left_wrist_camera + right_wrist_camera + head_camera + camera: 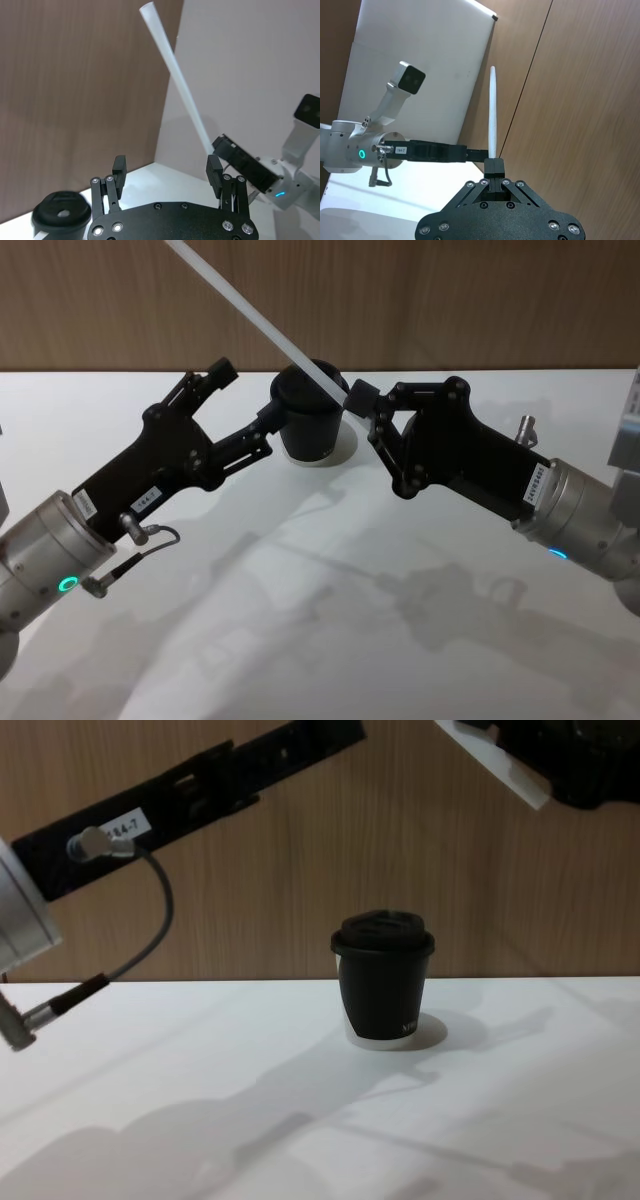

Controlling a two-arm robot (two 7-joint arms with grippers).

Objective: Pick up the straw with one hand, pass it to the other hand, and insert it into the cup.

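White table (150, 1120): lidded cup (383, 985); straw (255, 315) aloft in right gripper (360, 402).

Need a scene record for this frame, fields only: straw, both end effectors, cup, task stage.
straw: in the air, tilted, gripped at its lower end
right end effector: shut on straw, raised above the table
left end effector: open, raised, facing the straw, not gripping it
cup: upright on table, domed lid on, no straw in it
stage: straw picked up; insertion not yet done
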